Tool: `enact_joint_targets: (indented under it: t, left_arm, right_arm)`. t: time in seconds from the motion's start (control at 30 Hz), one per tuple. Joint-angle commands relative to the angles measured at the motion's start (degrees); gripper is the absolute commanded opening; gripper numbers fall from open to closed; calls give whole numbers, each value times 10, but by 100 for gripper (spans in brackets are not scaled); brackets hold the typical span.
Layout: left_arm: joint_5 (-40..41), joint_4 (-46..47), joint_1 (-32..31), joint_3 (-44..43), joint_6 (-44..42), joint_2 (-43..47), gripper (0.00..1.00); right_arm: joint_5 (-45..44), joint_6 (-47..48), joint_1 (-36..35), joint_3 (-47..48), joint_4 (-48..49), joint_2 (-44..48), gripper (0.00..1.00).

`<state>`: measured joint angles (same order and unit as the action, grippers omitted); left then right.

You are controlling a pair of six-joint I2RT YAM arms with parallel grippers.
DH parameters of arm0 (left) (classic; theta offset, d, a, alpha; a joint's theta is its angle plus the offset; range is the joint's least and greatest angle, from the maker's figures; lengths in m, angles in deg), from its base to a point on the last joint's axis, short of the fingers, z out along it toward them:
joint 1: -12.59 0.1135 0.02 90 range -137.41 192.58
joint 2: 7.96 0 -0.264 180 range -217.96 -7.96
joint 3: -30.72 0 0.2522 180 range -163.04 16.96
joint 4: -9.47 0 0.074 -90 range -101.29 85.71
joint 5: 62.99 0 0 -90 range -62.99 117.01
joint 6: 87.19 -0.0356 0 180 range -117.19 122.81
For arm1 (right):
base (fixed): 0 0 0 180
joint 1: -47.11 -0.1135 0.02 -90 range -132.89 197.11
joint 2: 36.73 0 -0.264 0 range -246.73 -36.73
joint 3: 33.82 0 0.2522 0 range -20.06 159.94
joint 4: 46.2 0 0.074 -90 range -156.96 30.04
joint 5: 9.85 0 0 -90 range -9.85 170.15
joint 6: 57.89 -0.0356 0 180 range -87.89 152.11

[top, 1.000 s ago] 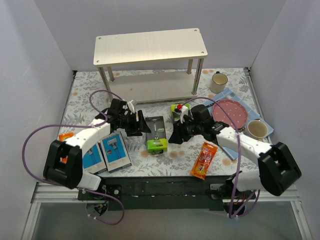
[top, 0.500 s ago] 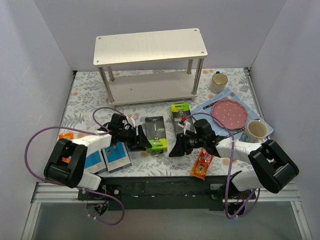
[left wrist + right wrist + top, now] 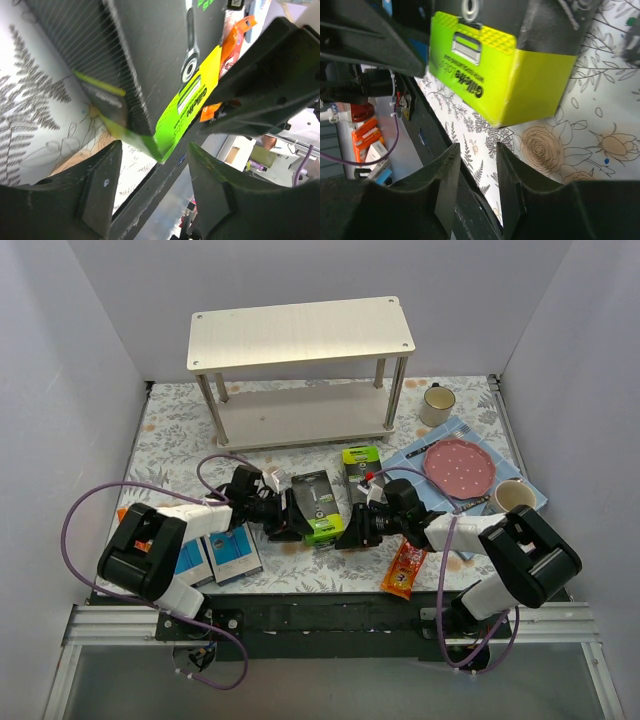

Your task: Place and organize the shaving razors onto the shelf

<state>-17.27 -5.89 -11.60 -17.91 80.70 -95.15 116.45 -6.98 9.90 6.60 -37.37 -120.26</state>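
While off shelf (image 3: 300,335), black razor box (image 3: 315,502)

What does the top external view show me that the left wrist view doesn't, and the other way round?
Only top external: the two-tier pale wood shelf, bare on both boards, and the flat blue-and-white boxes by the left arm.
Only left wrist: the left gripper standing open, with the box's lime corner just ahead of the gap and not clamped.
Both: the black box with a lime-green end lying between the arms, and the orange packet beyond it.
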Motion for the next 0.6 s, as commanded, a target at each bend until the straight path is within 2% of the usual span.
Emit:
enact_joint_targets:
  t: [0.0,0.33,0.57]
  left_arm:
    - [8,-40,-1,-5,-14,40,56]
    - [15,-28,7,25,-10,58,57]
    - [9,41,6,47,23,34,58]
  right_arm:
    - [-27,-38,5,7,28,-30,42]
    - [-12,-86,6,32,76,-84,42]
    - [13,-95,6,46,72,-92,41]
